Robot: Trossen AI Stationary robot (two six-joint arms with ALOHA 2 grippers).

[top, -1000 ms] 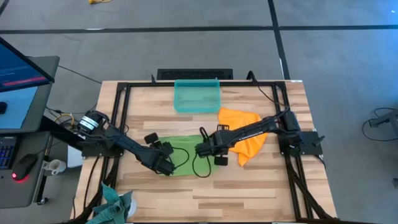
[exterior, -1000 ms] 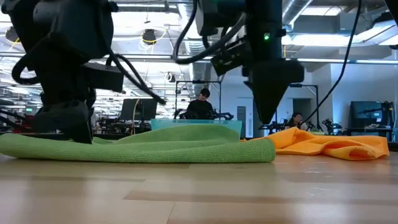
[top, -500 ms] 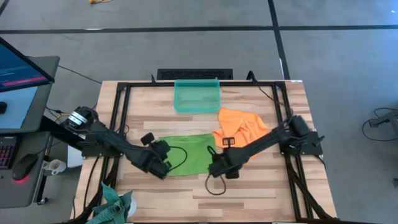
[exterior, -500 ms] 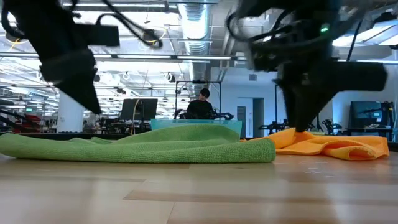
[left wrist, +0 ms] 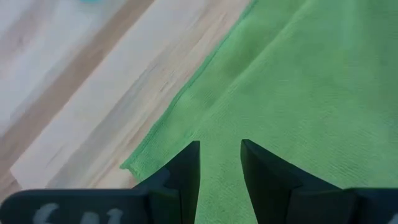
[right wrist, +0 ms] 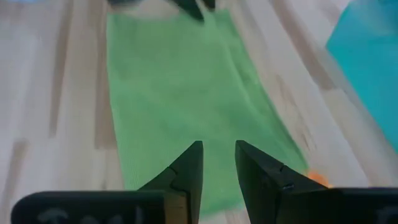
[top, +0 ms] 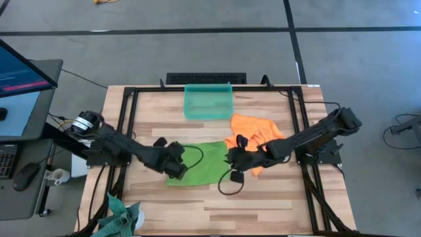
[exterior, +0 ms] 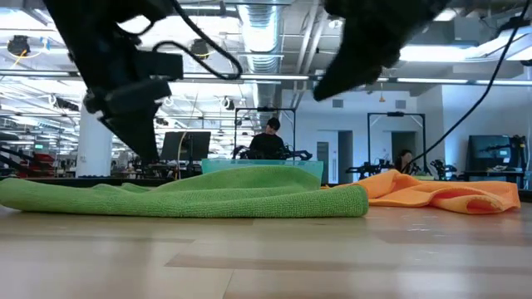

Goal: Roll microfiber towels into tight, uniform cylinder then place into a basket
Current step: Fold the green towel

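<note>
Left gripper (top: 179, 164): jaws apart with a narrow gap and nothing between them, poised over the left end of the lime green towel (top: 200, 162), close to its edge; the left wrist view shows the two dark fingers (left wrist: 180, 177) above green cloth, with bare wood just beyond the hem. Right gripper (top: 235, 158): jaws likewise slightly apart and empty, raised above the tabletop (top: 263, 197) at the right end of the green towel, where it meets the orange towel (top: 253, 131); its wrist view looks along the length of the green cloth past the two fingers (right wrist: 186, 177), toward the other arm's tips at the far end.

Lime green towel: lies spread as a flat strip at the middle of the tabletop, unrolled; in the low view (exterior: 191, 198) its surface is gently rumpled, with a folded right edge. Orange towel: lies crumpled to the right of the green one and slightly farther back, its near left corner touching or just beside the green cloth (exterior: 445, 193). Basket (top: 208, 101): translucent teal, standing at the far middle edge of the tabletop, apart from both towels, holding no towel.

A darker teal cloth (top: 122, 216) hangs at the near left corner. A person (exterior: 268, 139) is seated in the room behind.
</note>
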